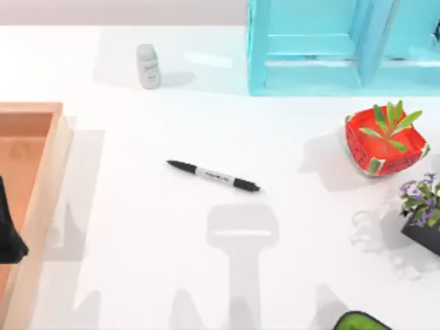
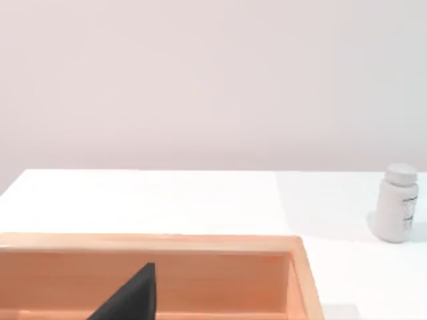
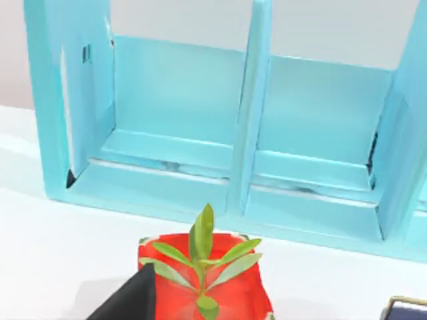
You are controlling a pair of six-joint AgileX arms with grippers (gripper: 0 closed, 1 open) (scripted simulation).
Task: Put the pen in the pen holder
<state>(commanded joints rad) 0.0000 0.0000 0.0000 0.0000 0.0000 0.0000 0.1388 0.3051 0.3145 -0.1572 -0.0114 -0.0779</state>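
I have the white worktop (image 1: 137,261) under me, seen from above. The largest thing on it is the pale blue shelf unit (image 1: 313,48) at the far edge, right of the middle; the right wrist view shows its open compartments (image 3: 180,100) split by an upright divider. Next in size is the wooden tray (image 1: 51,179) at the left edge, its rim running toward the near left corner. My left arm is parked there: a dark part of it (image 1: 8,234) sits over the tray, and the left wrist view shows a black tip (image 2: 133,297) above the tray's inner wall (image 2: 220,273). I cannot tell whether the left fingers are open or closed, and the same goes for the right ones. Near the right edge stands a red pot (image 1: 385,148) with a green plant; just nearer along that edge is a dark pot of purple flowers (image 1: 421,213). A green thing (image 1: 361,322) pokes in at the near edge. A small white bottle (image 1: 148,66) stands upright toward the far left. The pen (image 1: 213,175) lies flat near the middle of the worktop, well apart from everything else, untouched by either arm.
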